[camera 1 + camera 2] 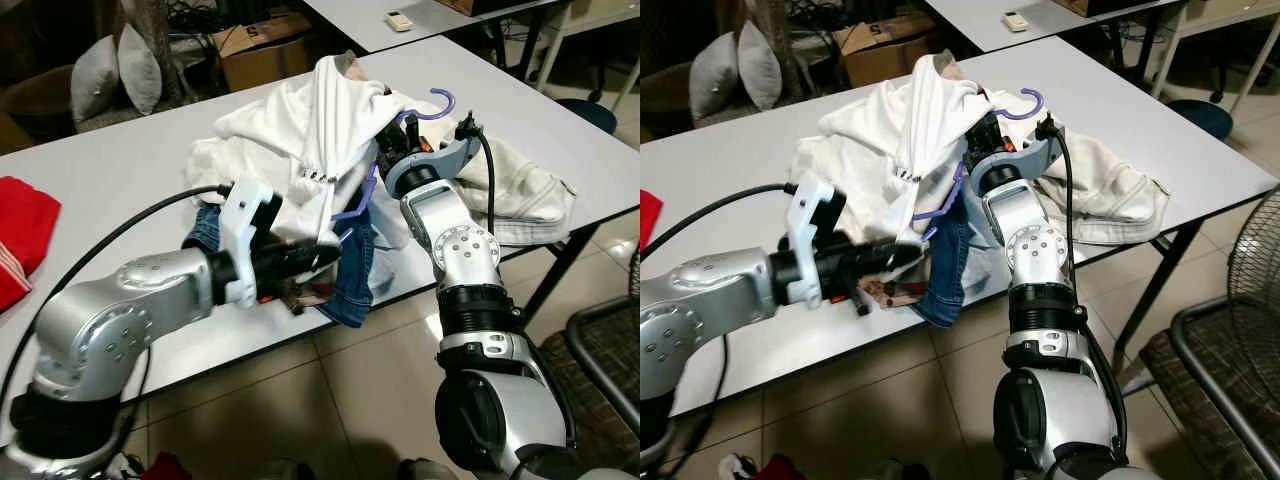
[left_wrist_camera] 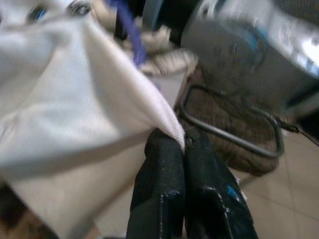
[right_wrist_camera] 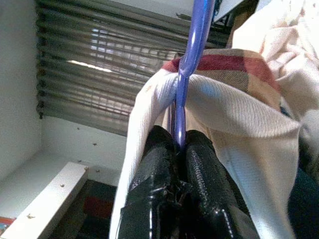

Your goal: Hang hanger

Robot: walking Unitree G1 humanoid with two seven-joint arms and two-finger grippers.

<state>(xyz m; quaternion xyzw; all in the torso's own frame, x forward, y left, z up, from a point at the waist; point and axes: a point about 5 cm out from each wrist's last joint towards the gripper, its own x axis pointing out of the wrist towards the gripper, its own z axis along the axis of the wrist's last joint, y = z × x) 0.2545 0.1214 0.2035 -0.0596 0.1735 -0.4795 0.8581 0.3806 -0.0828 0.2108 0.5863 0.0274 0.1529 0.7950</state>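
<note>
A purple plastic hanger [image 1: 436, 104] stands up from a heap of clothes on the white table [image 1: 120, 170], its hook at the top. A white shirt [image 1: 330, 110] is draped over it. My right gripper [image 3: 177, 144] is shut on the hanger's stem [image 3: 192, 45], just under the hook. My left gripper [image 2: 182, 142] is shut on the white shirt's lower hem [image 2: 164, 117], near the table's front edge. The purple hanger's arm [image 1: 350, 210] shows below the shirt.
Blue jeans [image 1: 355, 275] hang over the table's front edge. A cream garment [image 1: 520, 195] lies to the right, a red cloth [image 1: 20, 235] at far left. A dark wicker chair [image 1: 610, 350] stands right of the table. A box [image 1: 262, 48] and grey cushions [image 1: 115, 70] sit behind.
</note>
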